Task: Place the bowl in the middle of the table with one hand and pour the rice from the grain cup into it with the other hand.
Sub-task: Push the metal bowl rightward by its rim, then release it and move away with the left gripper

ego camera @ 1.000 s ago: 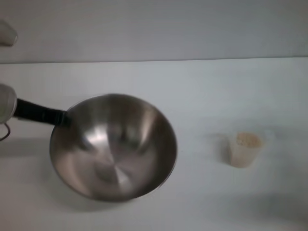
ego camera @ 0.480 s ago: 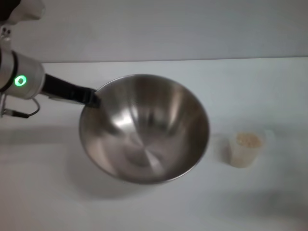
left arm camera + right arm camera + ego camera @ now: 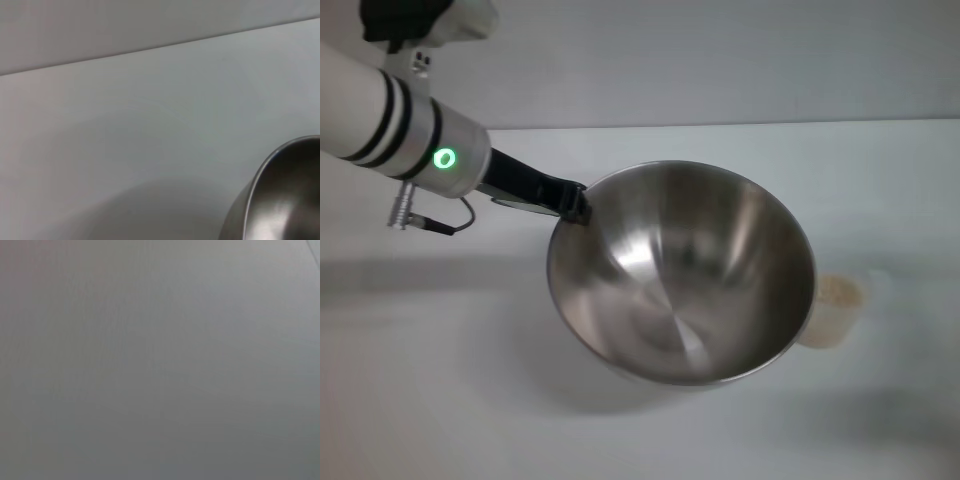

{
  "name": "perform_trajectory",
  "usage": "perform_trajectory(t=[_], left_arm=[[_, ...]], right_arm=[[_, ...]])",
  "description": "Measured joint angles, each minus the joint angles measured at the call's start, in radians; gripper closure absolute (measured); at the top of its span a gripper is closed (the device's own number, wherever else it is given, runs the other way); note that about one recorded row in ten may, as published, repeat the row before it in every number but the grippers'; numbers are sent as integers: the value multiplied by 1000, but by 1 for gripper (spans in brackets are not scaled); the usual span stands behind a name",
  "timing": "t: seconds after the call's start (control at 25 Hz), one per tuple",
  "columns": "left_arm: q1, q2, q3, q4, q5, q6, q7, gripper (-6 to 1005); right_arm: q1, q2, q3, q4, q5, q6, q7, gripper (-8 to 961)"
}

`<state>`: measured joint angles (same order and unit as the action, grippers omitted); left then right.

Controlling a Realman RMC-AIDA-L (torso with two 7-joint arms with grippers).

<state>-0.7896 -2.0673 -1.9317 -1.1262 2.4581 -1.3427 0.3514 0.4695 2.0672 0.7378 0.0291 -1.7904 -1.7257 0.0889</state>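
The large steel bowl [image 3: 680, 270] is held tilted above the white table [image 3: 440, 400], near its middle. My left gripper [image 3: 575, 205] is shut on the bowl's left rim, with its arm reaching in from the upper left. The bowl's rim also shows in the left wrist view [image 3: 285, 195]. The clear grain cup [image 3: 835, 310] with cream rice [image 3: 838, 290] in it stands on the table at the right, partly hidden behind the bowl's right edge. My right gripper is out of view; its wrist view shows only plain grey surface.
The table's far edge [image 3: 720, 125] runs across the back with a grey wall behind it. A cable [image 3: 430, 222] hangs under my left wrist.
My left arm has carried the bowl to the right and a little back, from the table's left toward the middle. The bowl's right edge now overlaps the cup. The cup has not moved.
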Motion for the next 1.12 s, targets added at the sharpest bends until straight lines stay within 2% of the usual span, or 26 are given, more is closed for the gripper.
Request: perform_trajectory(t=[0.36,1.12], left_arm=[[-20,2,23,56,-1,63,4,958],[-11,2,51,106,7,126,41,957]], right_arm=[[3,-1,0,-5,0,0,0,425],[-1,-1,0,-11,0,-11,0,423]])
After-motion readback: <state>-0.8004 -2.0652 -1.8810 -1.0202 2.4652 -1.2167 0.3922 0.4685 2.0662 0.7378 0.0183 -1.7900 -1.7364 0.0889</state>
